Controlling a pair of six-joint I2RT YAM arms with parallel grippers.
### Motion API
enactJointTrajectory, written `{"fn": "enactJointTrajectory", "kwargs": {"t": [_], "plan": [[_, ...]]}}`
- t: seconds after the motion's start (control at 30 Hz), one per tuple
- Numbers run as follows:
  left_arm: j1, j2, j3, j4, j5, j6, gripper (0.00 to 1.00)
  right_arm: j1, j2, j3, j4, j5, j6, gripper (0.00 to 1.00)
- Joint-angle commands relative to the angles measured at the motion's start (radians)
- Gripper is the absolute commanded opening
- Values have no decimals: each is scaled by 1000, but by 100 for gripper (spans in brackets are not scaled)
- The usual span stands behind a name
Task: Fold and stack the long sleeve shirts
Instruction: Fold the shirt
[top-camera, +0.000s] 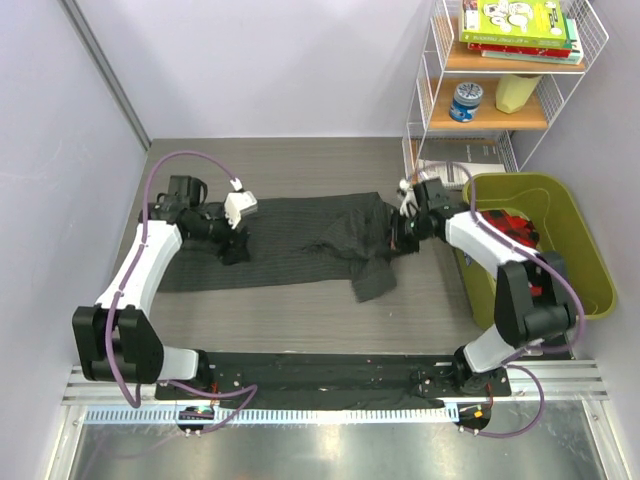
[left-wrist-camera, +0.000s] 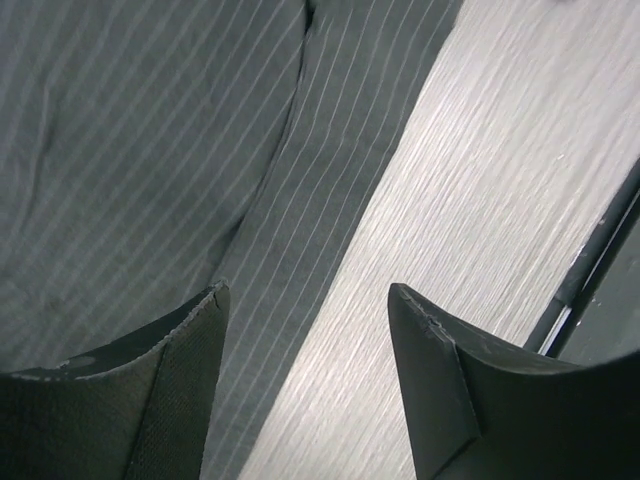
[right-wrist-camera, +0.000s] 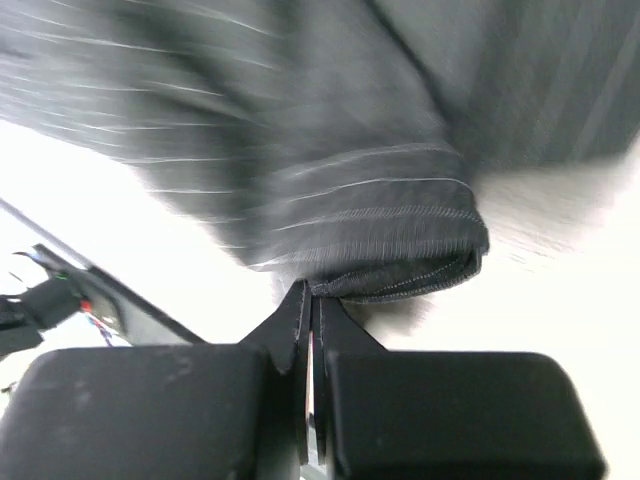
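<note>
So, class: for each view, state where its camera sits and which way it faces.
Top external: above and behind the arm bases, looking down at the table; both arms show, left claw and right claw at the pinstriped shirt.
Left wrist: on the left arm, looking down past its open fingers at shirt edge and table.
Right wrist: on the right arm, facing the sleeve cuff pinched in its shut fingers.
Shared: all three show that shirt.

Table: grey wood-grain top, evenly lit. Walls: plain pale lilac, beyond and to the left of the left claw. Shelf rack: white wire with wooden boards, beyond the right claw. Bin: olive-green, right of the right claw.
</note>
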Motion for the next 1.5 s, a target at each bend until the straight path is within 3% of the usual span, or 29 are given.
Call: {"fn": "enactJointTrajectory", "kwargs": {"t": [0.0,0.1,0.23,0.4,0.6,0.63,0.7,0.77,0.87,1.03,1.17,1.47], "plan": [[-66,-73,63,8,80,-33,66,121,-155,261,-107,31,-51,1],[-115,-86,72,30,111,-100,69,187,-117,339,-110,19,-28,1],[-169,-158,14,148,165,-155,71,236,97,455,-81,-68,-45,1],[-206,-210,-83,185,168,-22,71,325,373,774,-240,-111,-219,1],[-206,-201,-146,264,168,3,69,413,674,1152,-477,-125,-439,2],[-206,-199,-153,269,169,44,70,413,691,1176,-483,-128,-450,8],[-208,-184,-172,272,170,105,70,413,740,1253,-504,-113,-473,34],[-212,-166,-164,245,173,263,70,411,751,1290,-526,-105,-500,54],[-240,-94,-120,139,159,502,67,401,716,1275,-543,-114,-514,63],[-260,81,66,-97,200,689,66,333,543,1119,-508,-160,-511,63],[-338,58,-15,94,171,707,65,263,469,954,-463,-237,-483,62],[-516,244,104,94,15,917,61,131,420,844,-460,-298,-480,60]]}}
